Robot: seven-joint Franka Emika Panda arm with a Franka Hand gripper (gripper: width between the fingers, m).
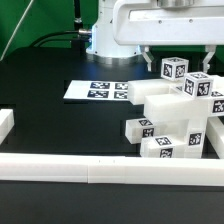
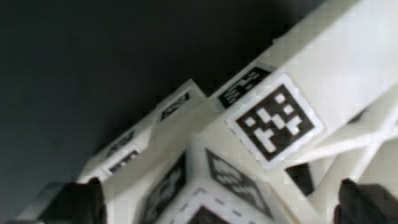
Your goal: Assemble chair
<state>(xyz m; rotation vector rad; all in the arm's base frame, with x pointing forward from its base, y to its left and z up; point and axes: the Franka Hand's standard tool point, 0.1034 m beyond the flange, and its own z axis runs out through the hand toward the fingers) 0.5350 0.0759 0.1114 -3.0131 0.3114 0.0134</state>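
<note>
The chair parts [image 1: 170,115] are chunky white blocks with black-and-white tags, clustered at the exterior view's right. Two tagged post ends [image 1: 175,70] stick up from the cluster. My gripper [image 1: 178,62] hangs just above these, its two dark fingers spread wide to either side of the upper tagged post. In the wrist view the tagged white pieces [image 2: 267,115] fill the lower right of the frame very close up, and the gripper [image 2: 217,205] straddles them with a dark finger [image 2: 71,205] at each side. The jaws look open, not pressed on the parts.
The marker board [image 1: 100,90] lies flat behind the parts, towards the exterior view's left. A long white border bar [image 1: 100,170] runs along the front and a short one [image 1: 5,125] sits at the left edge. The table is black.
</note>
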